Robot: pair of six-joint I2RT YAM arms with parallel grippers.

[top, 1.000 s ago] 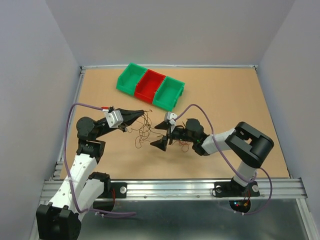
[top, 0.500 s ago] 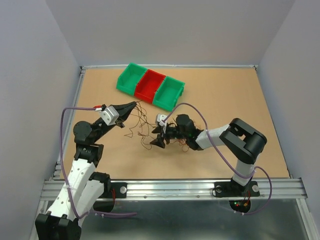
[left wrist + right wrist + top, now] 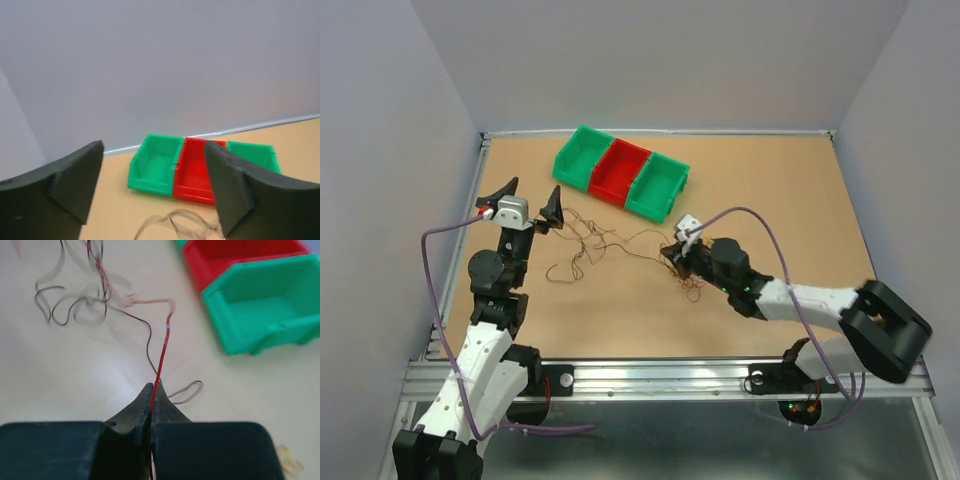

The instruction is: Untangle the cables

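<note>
The cables (image 3: 588, 243) lie as thin curly strands drawn out across the board, from beside the left gripper to a small tangle (image 3: 692, 287) under the right arm. My right gripper (image 3: 672, 254) is shut on one red cable (image 3: 163, 347), which runs taut from its closed tips (image 3: 151, 390) toward the loose dark loops (image 3: 75, 307). My left gripper (image 3: 530, 198) is raised at the left side, open, with nothing between its fingers (image 3: 75, 182). Blurred loops of cable (image 3: 180, 222) show below it.
A row of three bins sits at the back: green (image 3: 581, 157), red (image 3: 621, 171) and green (image 3: 657, 186). The right wrist view has a green bin (image 3: 265, 305) close on the right. Walls enclose the board, and a metal rail (image 3: 660, 375) runs along the near edge.
The left gripper opened, let go of the strands and swung up and left. The right gripper moved right and shut on the red cable.
</note>
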